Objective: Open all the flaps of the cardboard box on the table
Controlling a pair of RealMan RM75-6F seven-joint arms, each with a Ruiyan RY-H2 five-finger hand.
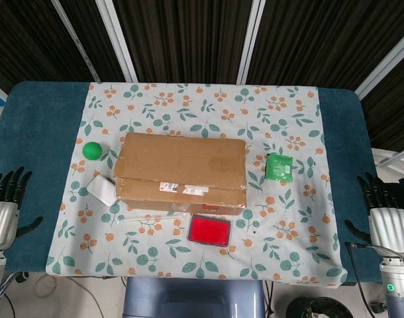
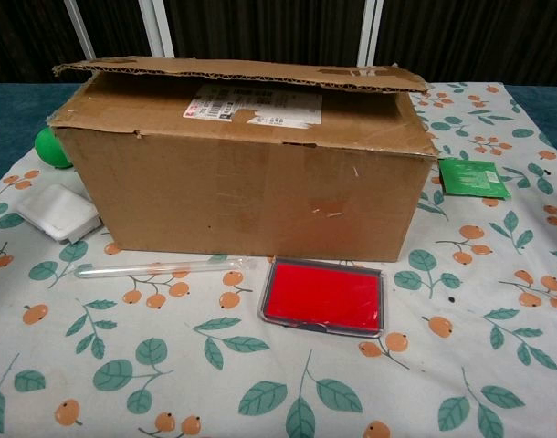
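The brown cardboard box (image 1: 181, 171) sits in the middle of the floral cloth, also filling the chest view (image 2: 242, 182). Its top flaps lie folded over; the far long flap (image 2: 233, 71) is lifted slightly above the near one, which carries a white label (image 2: 251, 108). My left hand (image 1: 4, 205) hovers at the table's left edge, fingers spread, holding nothing. My right hand (image 1: 386, 215) hovers at the right edge, fingers spread too, empty. Both hands are well away from the box and absent from the chest view.
A green ball (image 1: 91, 150) and a white case (image 1: 102, 190) lie left of the box. In front lie a clear tube (image 2: 160, 267) and a red ink pad in a clear case. A green packet (image 1: 279, 167) lies to the right.
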